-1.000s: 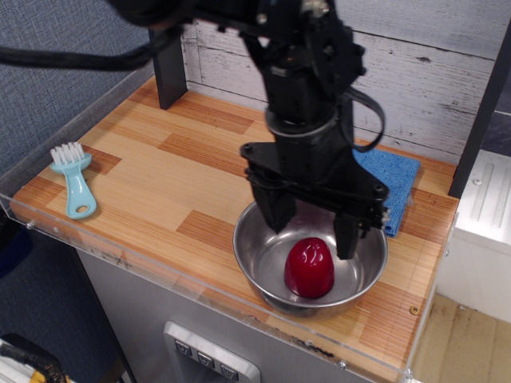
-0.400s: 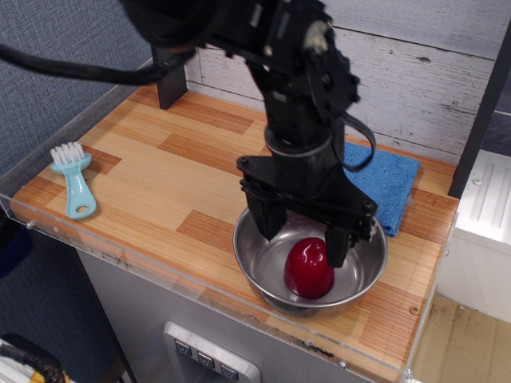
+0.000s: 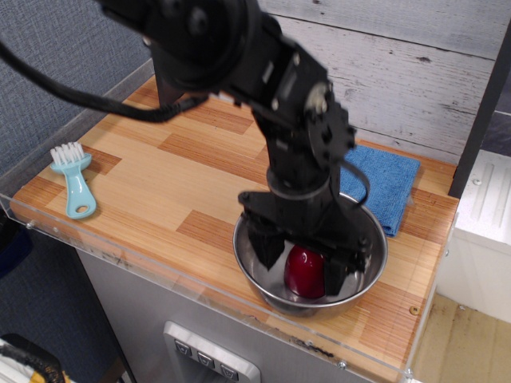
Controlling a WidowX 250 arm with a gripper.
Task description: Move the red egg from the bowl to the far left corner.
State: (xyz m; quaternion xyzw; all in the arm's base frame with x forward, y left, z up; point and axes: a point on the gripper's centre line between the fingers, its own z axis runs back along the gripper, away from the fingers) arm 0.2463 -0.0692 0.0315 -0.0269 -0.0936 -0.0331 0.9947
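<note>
The striped wood countertop (image 3: pixel 152 171) carries every item in play, with the far left corner (image 3: pixel 200 108) lying beside the dark square post (image 3: pixel 169 88) at the whitewashed plank wall (image 3: pixel 415 88) — well apart from the work area at the near right. The arm (image 3: pixel 271 96) reaches down from the upper left into the bowl (image 3: pixel 371 263), a shiny steel vessel close to the front edge of the counter. A blue cloth (image 3: pixel 387 183) lies just behind the bowl, and a light-blue brush (image 3: pixel 73 179) rests near the left edge. The gripper (image 3: pixel 303 259) is lowered inside the bowl with its fingers spread, one on each side of the red egg (image 3: pixel 304 273); whether either pad touches the egg cannot be told. The egg stands in the bowl bottom, partly hidden by the fingers. Probable failure modes from here: the glossy, tapered egg may squirt out of the fingers on closure if they meet it high on the pointed top; a fingertip pressing the bowl floor or wall may shift or tip the light bowl toward the front edge; a weak grasp may release the egg during the long carry — letting it roll across the counter.
</note>
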